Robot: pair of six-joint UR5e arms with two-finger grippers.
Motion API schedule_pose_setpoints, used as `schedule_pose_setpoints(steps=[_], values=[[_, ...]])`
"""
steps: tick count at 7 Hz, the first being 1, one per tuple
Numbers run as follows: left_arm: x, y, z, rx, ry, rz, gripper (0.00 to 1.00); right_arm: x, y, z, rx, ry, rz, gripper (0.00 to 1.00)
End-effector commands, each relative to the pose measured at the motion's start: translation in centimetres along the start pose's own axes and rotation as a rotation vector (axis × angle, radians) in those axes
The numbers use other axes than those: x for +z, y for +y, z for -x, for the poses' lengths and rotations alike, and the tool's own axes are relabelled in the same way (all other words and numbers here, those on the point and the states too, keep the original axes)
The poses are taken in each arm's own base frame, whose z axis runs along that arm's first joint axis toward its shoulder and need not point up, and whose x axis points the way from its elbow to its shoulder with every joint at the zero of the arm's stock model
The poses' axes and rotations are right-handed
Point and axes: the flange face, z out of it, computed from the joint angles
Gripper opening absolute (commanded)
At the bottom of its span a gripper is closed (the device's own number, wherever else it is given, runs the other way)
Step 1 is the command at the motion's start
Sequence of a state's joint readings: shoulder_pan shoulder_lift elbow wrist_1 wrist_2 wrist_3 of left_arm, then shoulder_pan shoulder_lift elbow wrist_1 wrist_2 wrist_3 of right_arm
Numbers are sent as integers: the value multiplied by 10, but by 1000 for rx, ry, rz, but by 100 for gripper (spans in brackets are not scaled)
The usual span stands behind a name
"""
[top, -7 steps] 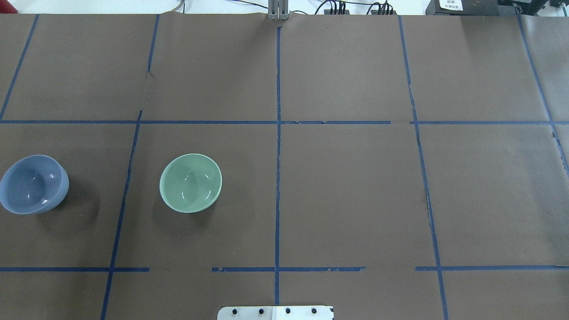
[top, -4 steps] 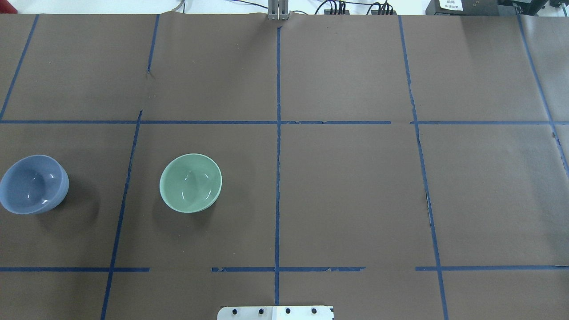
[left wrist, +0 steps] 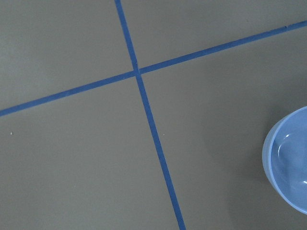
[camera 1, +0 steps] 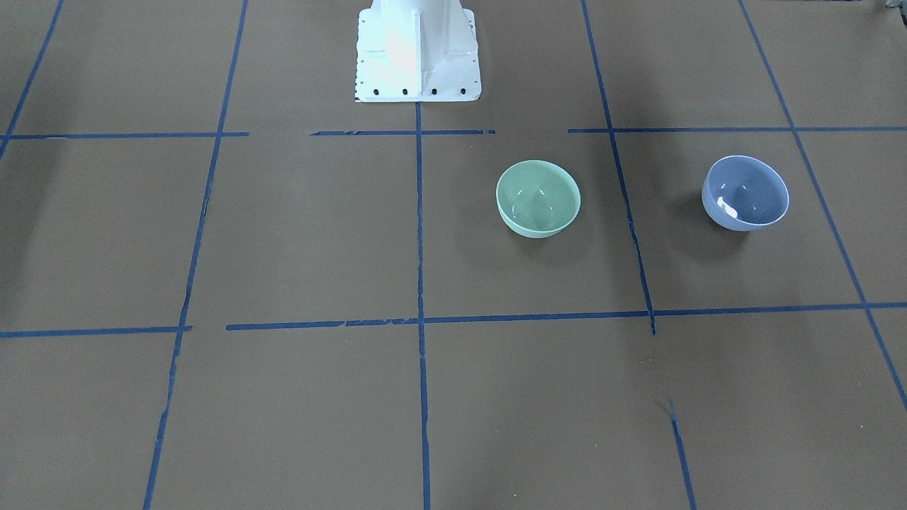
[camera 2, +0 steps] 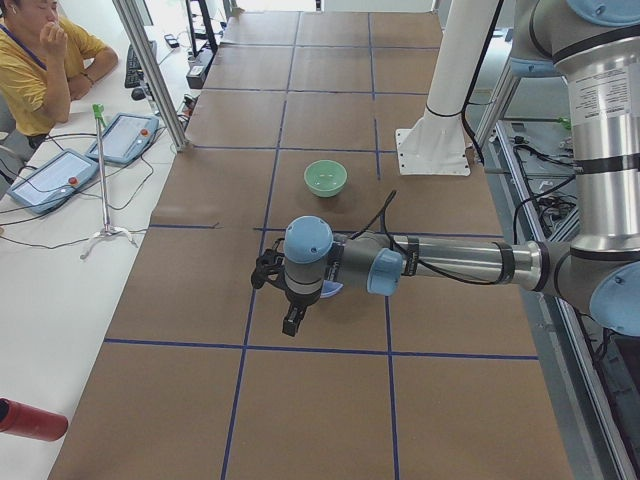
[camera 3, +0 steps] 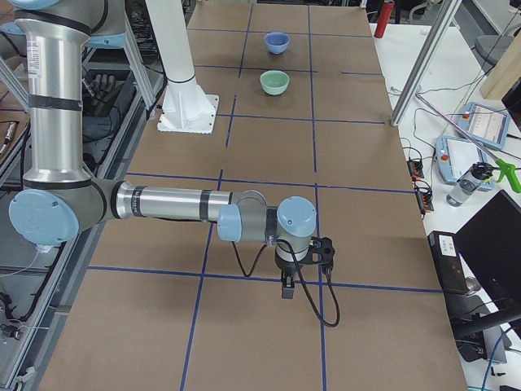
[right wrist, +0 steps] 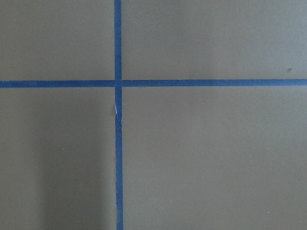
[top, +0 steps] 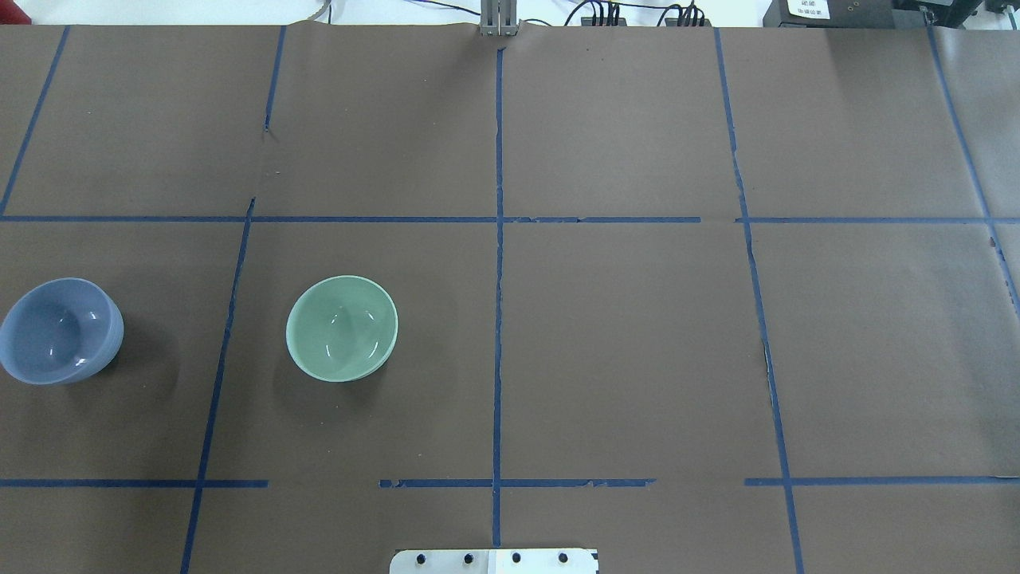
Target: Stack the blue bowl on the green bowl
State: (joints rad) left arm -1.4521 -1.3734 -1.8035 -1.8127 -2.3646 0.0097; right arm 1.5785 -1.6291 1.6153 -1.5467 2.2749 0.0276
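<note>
The blue bowl (top: 60, 331) sits upright on the table (top: 637, 359), close to its left edge and about halfway between the robot's edge and the far edge. The green bowl (top: 342, 328) also stands upright, further in toward the middle of the table. The two bowls are well apart, with one line of blue tape (top: 221, 351) running between them. Both bowls are empty and nothing touches either of them in the overhead and front views.

From the left end of the table, the left arm lies stretched out high over the surface, its wrist hiding most of the blue bowl. The left gripper (camera 2: 291, 322) points down at the table just beside that bowl. I cannot tell whether its fingers are apart or together. Its wrist camera catches part of the blue bowl's rim at the picture's right side, beside a tape crossing.

The right gripper (camera 3: 286, 287) hangs over the table toward the right end, far from both bowls, above a tape crossing. I cannot tell its state either.
</note>
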Motion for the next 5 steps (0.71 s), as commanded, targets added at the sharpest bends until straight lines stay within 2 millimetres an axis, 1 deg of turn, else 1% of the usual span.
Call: schedule_pose_setpoints(steps=[1, 2, 3, 4, 5], values=[[56, 6, -36, -111, -30, -37, 100, 0, 0, 0, 0, 0, 0, 100], [80, 20, -36, -132, -34, -80, 100, 0, 0, 0, 0, 0, 0, 100], [100, 22, -57, -182, 3, -74, 100, 0, 0, 0, 0, 0, 0, 100], [113, 25, -73, -172, 13, -81, 100, 0, 0, 0, 0, 0, 0, 100], [123, 28, -92, -223, 45, -79, 100, 0, 0, 0, 0, 0, 0, 100]])
